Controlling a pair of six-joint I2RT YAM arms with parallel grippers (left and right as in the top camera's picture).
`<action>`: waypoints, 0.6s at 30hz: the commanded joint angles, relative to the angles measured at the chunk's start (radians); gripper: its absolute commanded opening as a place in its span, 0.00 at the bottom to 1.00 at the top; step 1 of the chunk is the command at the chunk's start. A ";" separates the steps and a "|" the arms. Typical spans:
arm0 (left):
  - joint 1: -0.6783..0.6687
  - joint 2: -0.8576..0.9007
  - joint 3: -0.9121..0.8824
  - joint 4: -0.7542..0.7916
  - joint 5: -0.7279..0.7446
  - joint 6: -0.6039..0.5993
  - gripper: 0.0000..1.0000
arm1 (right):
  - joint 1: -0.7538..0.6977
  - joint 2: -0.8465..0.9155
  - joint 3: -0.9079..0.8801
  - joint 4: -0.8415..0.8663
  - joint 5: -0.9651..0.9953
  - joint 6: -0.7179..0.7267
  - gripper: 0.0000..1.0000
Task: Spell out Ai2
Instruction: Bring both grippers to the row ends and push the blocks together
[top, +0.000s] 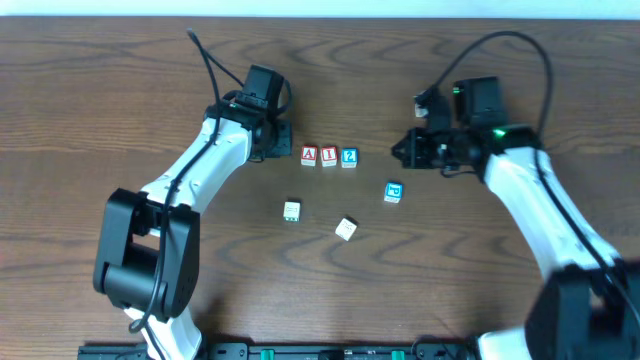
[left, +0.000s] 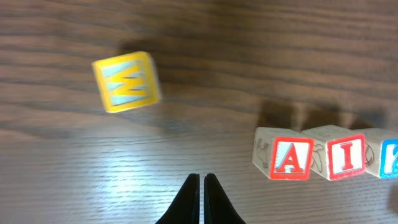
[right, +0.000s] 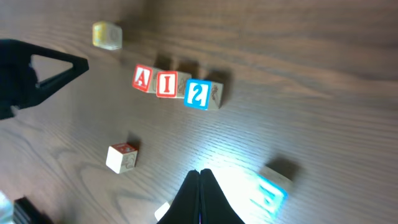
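Observation:
Three blocks stand close together in a row: a red A (top: 308, 155), a red I (top: 328, 156) and a blue 2 (top: 349, 157). The row also shows in the left wrist view as A (left: 286, 158), I (left: 342, 155) and 2 (left: 390, 158), and in the right wrist view as A (right: 143, 78), I (right: 166, 84) and 2 (right: 199, 94). My left gripper (top: 278, 140) (left: 201, 177) is shut and empty, just left of the A. My right gripper (top: 402, 150) (right: 199, 173) is shut and empty, right of the 2.
A blue block (top: 393, 192) (right: 270, 190) lies below and right of the row. A yellowish block (top: 291, 210) and a white block (top: 346, 229) lie nearer the front. A yellow W block (left: 127, 81) (right: 106, 35) sits by the left gripper, hidden under that arm in the overhead view.

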 joint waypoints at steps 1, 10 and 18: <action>0.000 0.053 -0.003 0.009 0.057 0.024 0.05 | 0.025 0.066 0.002 0.050 -0.028 0.086 0.01; 0.002 0.140 -0.003 0.071 0.147 0.005 0.06 | 0.022 0.215 0.002 0.176 -0.134 0.124 0.01; 0.002 0.145 -0.003 0.105 0.147 -0.009 0.06 | 0.010 0.277 0.002 0.212 -0.167 0.127 0.01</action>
